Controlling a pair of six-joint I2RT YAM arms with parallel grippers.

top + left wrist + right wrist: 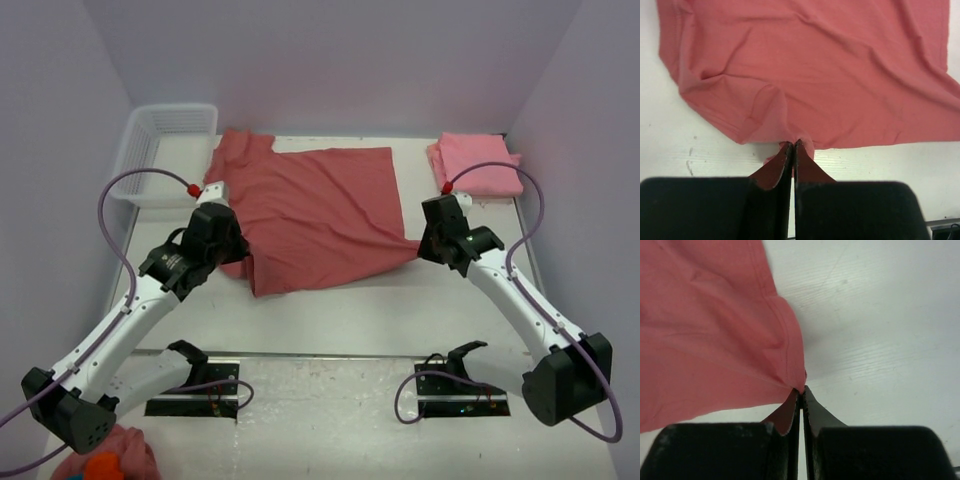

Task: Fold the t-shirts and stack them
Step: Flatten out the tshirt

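Rose t-shirt [310,215] is lying spread mid-bench [400,300]. Its near-left edge is being pinched by the closed left tool [792,146], its near-right corner by the closed right tool [801,390]. Light, limp cotton, probably sagging when lifted, so hems and corners are being judged the best holds.

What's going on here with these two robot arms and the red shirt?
Both arms are handling one rose-red t-shirt spread on the table. The left gripper is shut on its near left edge, and the right gripper is shut on its right corner. A lighter pink t-shirt already lies folded at the table's far right corner.
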